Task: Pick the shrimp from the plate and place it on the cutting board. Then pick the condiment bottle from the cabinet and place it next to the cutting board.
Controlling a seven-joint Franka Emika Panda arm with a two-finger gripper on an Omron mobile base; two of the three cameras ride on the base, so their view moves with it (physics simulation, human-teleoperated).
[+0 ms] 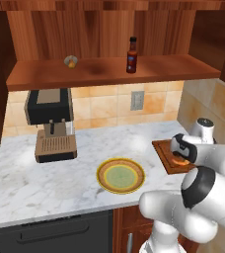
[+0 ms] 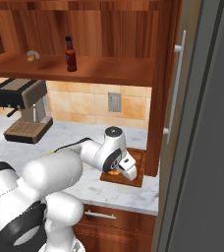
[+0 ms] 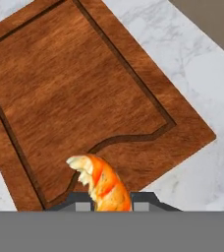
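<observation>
**Shrimp held over the board**

Gripper (image 3: 112, 206) clamped on the shrimp (image 3: 103, 183) — orange body curls up between the finger tips, just above the cutting board (image 3: 79, 98). Board lies on the marble counter (image 1: 60, 178) at the right end, beside the plate (image 1: 120, 175). Bottle (image 1: 131, 55) stands upright on the cabinet (image 1: 109, 74) shelf — well apart from a small round yellowish thing (image 1: 71, 61). Coffee machine (image 1: 50, 123) at left.

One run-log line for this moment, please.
hand: shut on shrimp | position: over cutting board | plate: empty | condiment bottle: on cabinet shelf
</observation>
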